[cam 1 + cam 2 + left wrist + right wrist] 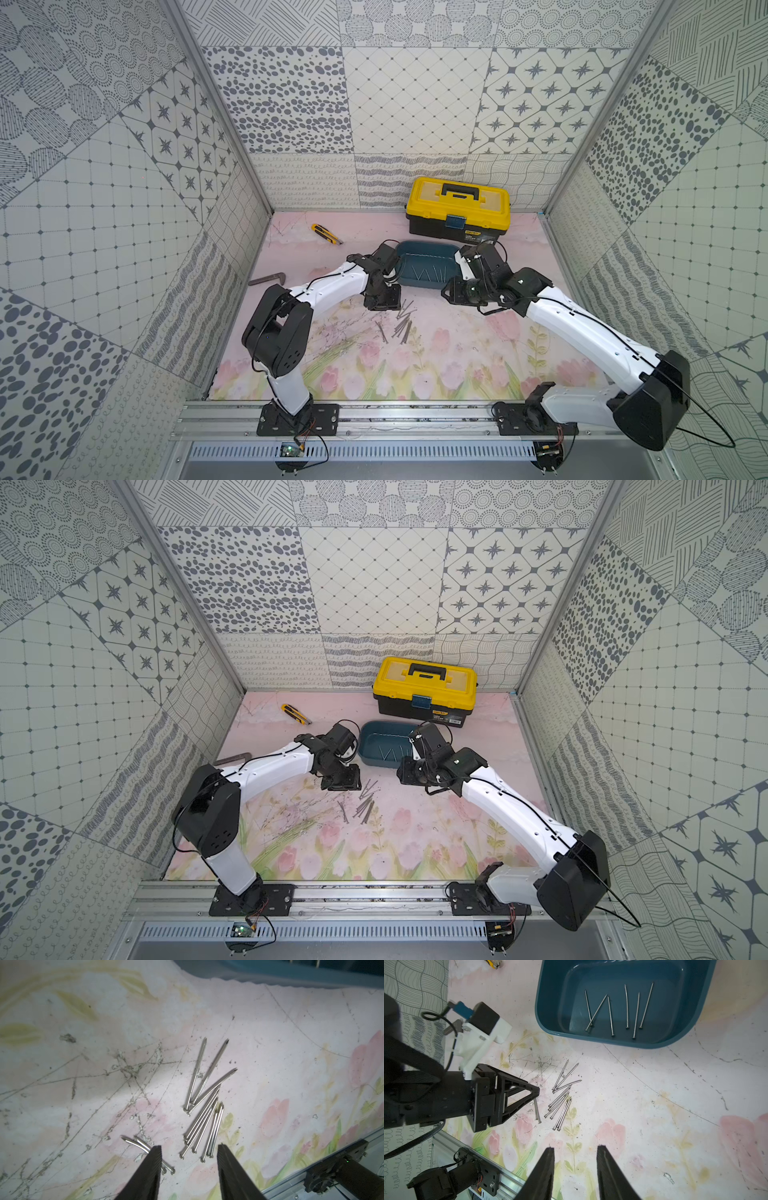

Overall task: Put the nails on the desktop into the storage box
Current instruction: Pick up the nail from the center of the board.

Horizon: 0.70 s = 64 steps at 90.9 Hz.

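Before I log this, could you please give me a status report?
Left hand open at the loose nails. Right hand open, empty. Six nails in the storage box. Nothing in the way.

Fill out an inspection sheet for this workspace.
Surface: desktop scuffed with dark scratches.
Job's things: six nails lie in the storage box; a loose cluster lies on the desktop.
Clutter: yellow toolbox, utility knife, L-shaped bar.
Grippers: left gripper open, low over the cluster; right gripper open, empty.
Cables: black cable along each arm.
Surroundings: patterned walls, metal rail in front.
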Tool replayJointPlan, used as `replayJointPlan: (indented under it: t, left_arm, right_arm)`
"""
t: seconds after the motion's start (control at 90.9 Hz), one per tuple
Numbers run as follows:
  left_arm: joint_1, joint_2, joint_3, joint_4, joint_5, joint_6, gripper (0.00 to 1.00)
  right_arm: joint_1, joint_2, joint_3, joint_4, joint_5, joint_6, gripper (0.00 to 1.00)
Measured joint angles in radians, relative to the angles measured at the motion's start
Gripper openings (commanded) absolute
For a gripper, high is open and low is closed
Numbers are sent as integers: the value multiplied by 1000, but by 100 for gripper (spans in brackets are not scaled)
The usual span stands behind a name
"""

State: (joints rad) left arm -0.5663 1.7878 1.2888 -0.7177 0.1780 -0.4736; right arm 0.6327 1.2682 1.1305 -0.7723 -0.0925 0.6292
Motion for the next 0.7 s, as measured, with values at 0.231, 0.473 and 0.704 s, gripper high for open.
replayJointPlan:
  t: [0.231,0.473,0.704]
  left_arm:
    - [-16,95,53,30,-29,53,38]
    - [-36,181,112,43,-56,102,36]
    - [-40,235,159,47,-76,135,34]
  right_arm:
    - [-58,-51,-15,24,-12,15,39]
    - [-98,-54,-18,29,-44,14,39]
    - [-125,-55,-29,29,-79,10,39]
